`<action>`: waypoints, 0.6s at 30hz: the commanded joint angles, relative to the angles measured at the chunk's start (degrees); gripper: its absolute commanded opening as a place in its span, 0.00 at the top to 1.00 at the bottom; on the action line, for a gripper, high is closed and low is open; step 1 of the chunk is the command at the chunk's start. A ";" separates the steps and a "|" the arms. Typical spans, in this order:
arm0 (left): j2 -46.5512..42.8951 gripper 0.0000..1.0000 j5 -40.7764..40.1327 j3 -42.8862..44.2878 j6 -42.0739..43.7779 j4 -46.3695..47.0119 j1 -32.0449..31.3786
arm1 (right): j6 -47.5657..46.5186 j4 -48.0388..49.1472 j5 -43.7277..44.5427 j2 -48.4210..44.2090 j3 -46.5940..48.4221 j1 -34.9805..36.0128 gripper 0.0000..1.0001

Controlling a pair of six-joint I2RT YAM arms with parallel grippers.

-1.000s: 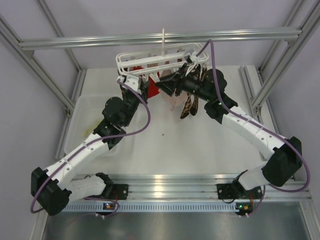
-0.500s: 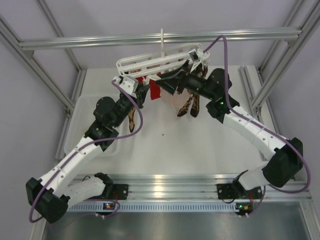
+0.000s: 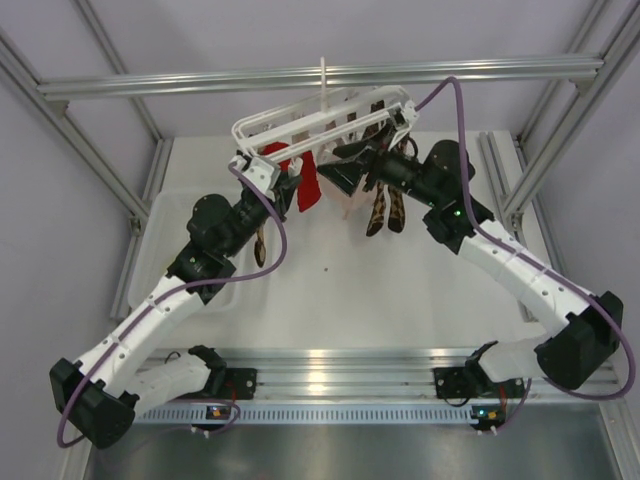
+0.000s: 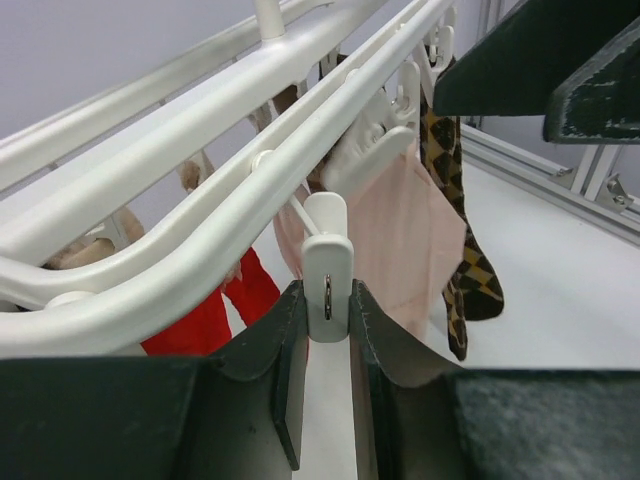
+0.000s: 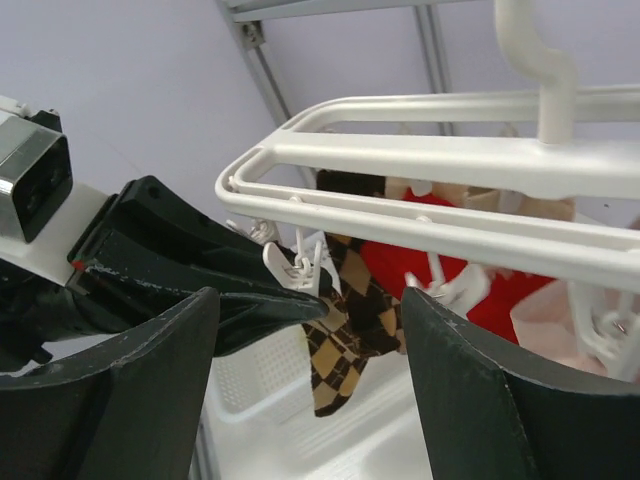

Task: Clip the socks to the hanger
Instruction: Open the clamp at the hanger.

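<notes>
Above the smooth white tabletop (image 3: pixel 400 290), the barred plastic hanger (image 3: pixel 300 125) hangs tilted. The left gripper (image 4: pixel 327 320) pinches a glossy dangling clip (image 4: pixel 326 262). The right gripper (image 5: pixel 308 300) gapes wide, seemingly empty.

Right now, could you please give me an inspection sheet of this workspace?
Surface: white table, one dark speck.
Job's things: white plastic clip hanger hangs tilted; pale cream socks not clearly seen.
Clutter: red sock, pink sock and brown argyle socks clipped on the hanger; white slotted basket at the left.
Grippers: left gripper shut on a small white clip; right gripper open, holding nothing.
Cables: purple cables along both arms.
Surroundings: aluminium frame carrying the hanger's hook; pale walls.
</notes>
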 commanded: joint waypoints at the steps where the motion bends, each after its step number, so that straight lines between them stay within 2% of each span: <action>1: -0.56 1.00 0.93 1.35 0.48 -0.25 -0.06 | -5.19 -5.17 5.71 -4.87 -1.15 -0.26 0.28; 4: -0.56 1.00 0.40 1.53 0.48 -0.52 -0.06 | -8.09 -7.63 6.68 -6.63 -2.04 -0.26 0.29; 6: -0.83 1.00 1.10 1.62 0.48 -0.69 -0.06 | -8.53 -6.06 3.98 -7.68 -2.83 -0.34 0.30; 10: -1.44 1.00 3.64 0.83 0.92 -0.26 -0.06 | -3.62 -0.78 -5.07 -5.41 -1.78 -0.17 0.30; 18: -1.71 1.00 7.17 0.30 1.71 0.10 -0.06 | 3.41 4.85 -6.85 3.02 2.70 1.67 0.31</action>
